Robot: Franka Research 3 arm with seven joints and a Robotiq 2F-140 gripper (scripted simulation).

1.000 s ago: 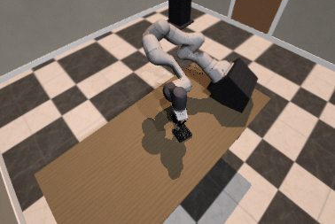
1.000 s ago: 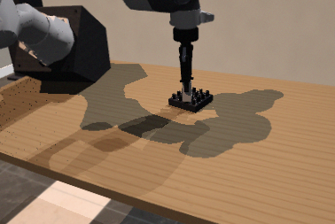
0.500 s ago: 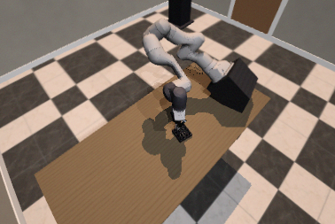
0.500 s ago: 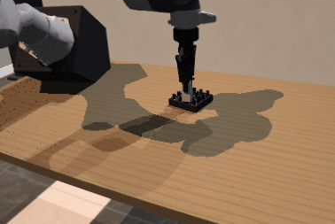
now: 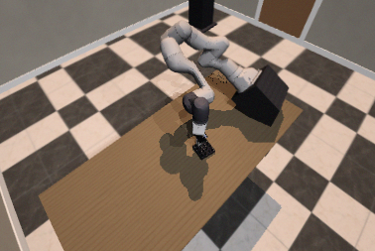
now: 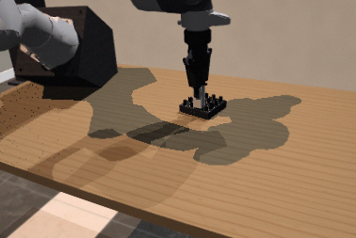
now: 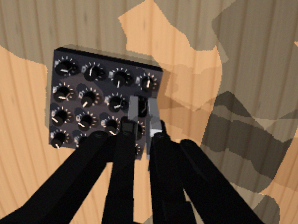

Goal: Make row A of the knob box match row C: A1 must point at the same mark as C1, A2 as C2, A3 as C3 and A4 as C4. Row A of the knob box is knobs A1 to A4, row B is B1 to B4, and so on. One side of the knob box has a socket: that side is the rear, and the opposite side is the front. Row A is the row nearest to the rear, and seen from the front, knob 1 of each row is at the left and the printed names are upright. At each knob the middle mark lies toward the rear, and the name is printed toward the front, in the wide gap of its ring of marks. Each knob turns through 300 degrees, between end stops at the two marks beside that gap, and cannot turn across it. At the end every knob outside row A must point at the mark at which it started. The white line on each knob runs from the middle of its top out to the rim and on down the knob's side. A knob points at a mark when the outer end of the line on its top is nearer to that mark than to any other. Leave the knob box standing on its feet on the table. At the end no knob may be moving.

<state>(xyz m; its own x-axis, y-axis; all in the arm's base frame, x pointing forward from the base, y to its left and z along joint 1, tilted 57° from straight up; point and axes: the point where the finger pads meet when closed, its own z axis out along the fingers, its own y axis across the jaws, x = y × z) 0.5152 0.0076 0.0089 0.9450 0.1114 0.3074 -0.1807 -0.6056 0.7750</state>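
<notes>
The tabletop looks like smooth, matt, straight-grained wood.

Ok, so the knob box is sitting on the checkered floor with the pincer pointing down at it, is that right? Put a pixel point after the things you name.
Not the floor: the exterior view shows the knob box (image 5: 204, 151) (image 6: 194, 113) (image 7: 75, 81) on the wooden table (image 5: 124, 183) (image 6: 283, 192) (image 7: 25, 175), with the pincer (image 5: 200, 140) (image 6: 201, 103) (image 7: 141, 109) pointing down at it.

1 brown wood tbl w/ 1 blk knob box on it.
</notes>
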